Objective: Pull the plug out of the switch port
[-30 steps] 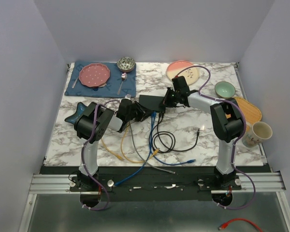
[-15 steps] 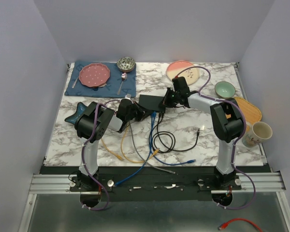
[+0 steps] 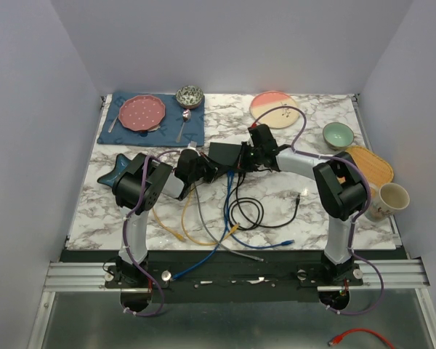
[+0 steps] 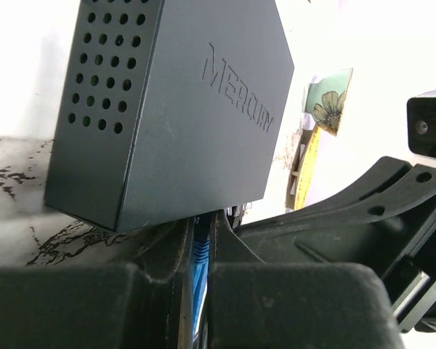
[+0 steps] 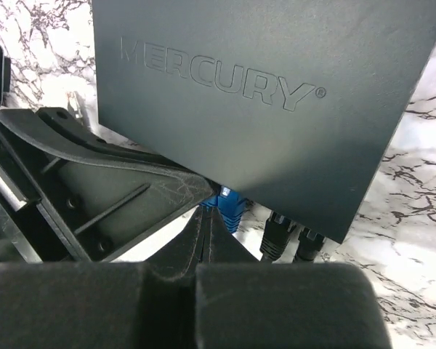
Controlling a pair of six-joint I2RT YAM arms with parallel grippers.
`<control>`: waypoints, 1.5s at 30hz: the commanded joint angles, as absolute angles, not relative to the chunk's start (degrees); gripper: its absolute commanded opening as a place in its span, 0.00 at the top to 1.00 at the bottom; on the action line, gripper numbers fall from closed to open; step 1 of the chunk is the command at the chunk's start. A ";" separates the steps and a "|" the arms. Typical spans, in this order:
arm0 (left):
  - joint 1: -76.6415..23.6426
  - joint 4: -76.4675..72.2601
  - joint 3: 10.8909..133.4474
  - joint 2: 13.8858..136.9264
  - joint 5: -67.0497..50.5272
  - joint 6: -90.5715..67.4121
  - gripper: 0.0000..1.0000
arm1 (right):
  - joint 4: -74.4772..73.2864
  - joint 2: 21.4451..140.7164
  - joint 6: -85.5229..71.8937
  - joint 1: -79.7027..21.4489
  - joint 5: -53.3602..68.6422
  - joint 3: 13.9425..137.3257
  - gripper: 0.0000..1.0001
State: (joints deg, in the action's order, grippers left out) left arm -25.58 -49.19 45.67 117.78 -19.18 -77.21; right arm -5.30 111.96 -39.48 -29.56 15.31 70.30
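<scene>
Far left of marble table (image 3: 312, 211): blue placemat (image 3: 167, 134) carrying pink plate (image 3: 143, 113), patterned bowl (image 3: 190, 96), spoon (image 3: 184, 116); far centre: pink-and-yellow plate (image 3: 272, 107); right side: green bowl (image 3: 338, 134), wooden tray (image 3: 374, 163), cream mug (image 3: 394, 196); left edge: blue star-shaped dish (image 3: 110, 174); centre: yellow cable (image 3: 185, 222), coiled black cable (image 3: 247, 211); below table: red cable (image 3: 356, 336).

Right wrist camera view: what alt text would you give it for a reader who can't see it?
A black switch box marked MERCURY fills the frame above a marble table, with a blue plug and two black plugs along its lower edge. The right end effector points at the blue plug, fingers together.
</scene>
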 commanded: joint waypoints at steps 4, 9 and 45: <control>-25.22 -46.05 43.68 119.44 -17.67 -75.68 0.97 | -9.30 114.87 -38.32 -29.18 13.02 73.47 0.99; -25.22 -46.49 42.81 119.18 -17.93 -75.59 1.00 | -11.68 116.71 -37.62 -29.09 11.43 77.86 0.99; -10.81 2.03 44.12 88.86 -2.55 -58.89 0.32 | -11.16 113.38 -37.18 -26.98 9.67 77.08 0.99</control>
